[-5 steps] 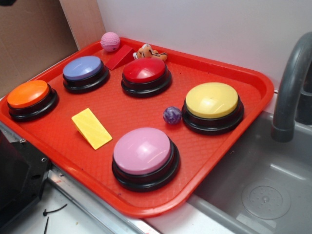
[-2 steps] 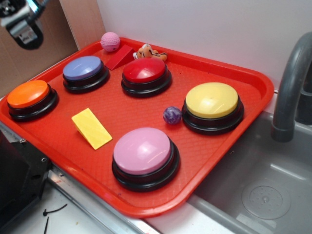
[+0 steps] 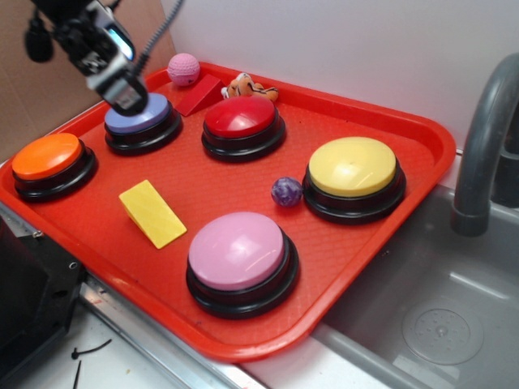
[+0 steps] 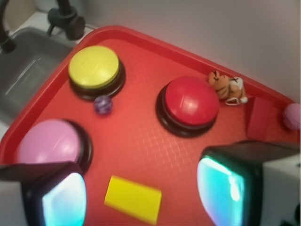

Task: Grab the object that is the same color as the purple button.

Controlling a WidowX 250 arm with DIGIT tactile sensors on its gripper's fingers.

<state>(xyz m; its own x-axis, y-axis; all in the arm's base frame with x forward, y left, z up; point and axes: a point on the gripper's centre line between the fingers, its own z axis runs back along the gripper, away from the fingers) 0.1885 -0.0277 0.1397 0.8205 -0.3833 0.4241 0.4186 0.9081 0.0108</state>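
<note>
The small dark purple marbled ball [image 3: 286, 191] lies on the red tray [image 3: 389, 219], touching the left side of the yellow button [image 3: 353, 167]. In the wrist view the ball [image 4: 102, 104] sits far ahead, just below the yellow button [image 4: 93, 67]. My gripper [image 3: 126, 96] hangs at the tray's far left, over the blue-purple button [image 3: 139, 115], well away from the ball. Its fingers [image 4: 63, 197] stand wide apart around my gripper [image 4: 143, 193], open with nothing between them.
Also on the tray are an orange button [image 3: 47, 156], a red button [image 3: 240, 117], a pink-lilac button [image 3: 237, 250], a yellow wedge [image 3: 152, 212], a red block [image 3: 199, 95], a dimpled pink ball [image 3: 183, 69] and a tiger toy [image 3: 247, 86]. A sink [image 3: 438, 324] and grey faucet [image 3: 482, 146] lie right.
My gripper came in from the upper left corner and moved down and right until it hangs over the blue-purple button. Nothing on the tray has moved.
</note>
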